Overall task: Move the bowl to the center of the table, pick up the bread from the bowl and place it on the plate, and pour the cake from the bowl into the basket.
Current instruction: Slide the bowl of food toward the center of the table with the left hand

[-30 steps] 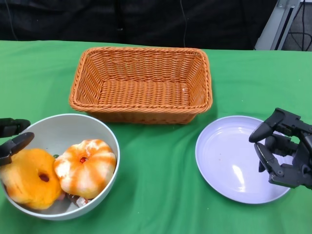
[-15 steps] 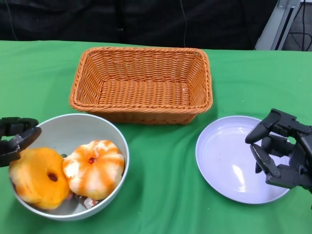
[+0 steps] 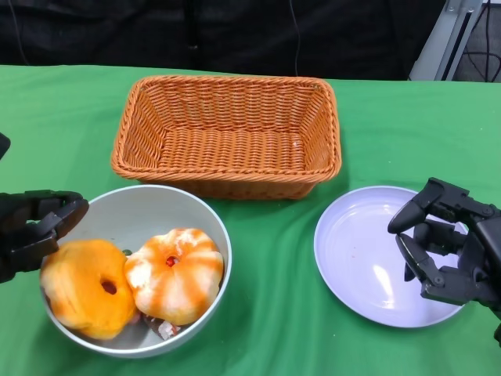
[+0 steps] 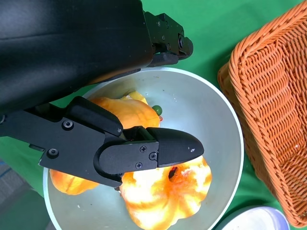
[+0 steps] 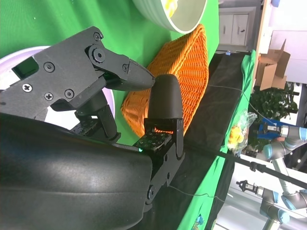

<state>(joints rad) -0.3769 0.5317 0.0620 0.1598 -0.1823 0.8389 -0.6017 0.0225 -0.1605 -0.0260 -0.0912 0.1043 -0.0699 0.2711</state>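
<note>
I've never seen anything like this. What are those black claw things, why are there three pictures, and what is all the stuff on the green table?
They are a humanoid robot's two hands. One picture looks down from its head; the other two come from cameras at each wrist, so they look tilted. On the green table stand a wicker basket, a pale plate and a bowl holding two orange pastries. The left robot hand is open at the bowl's rim. The right robot hand is above the plate's edge, fingers closed, holding nothing.
</note>
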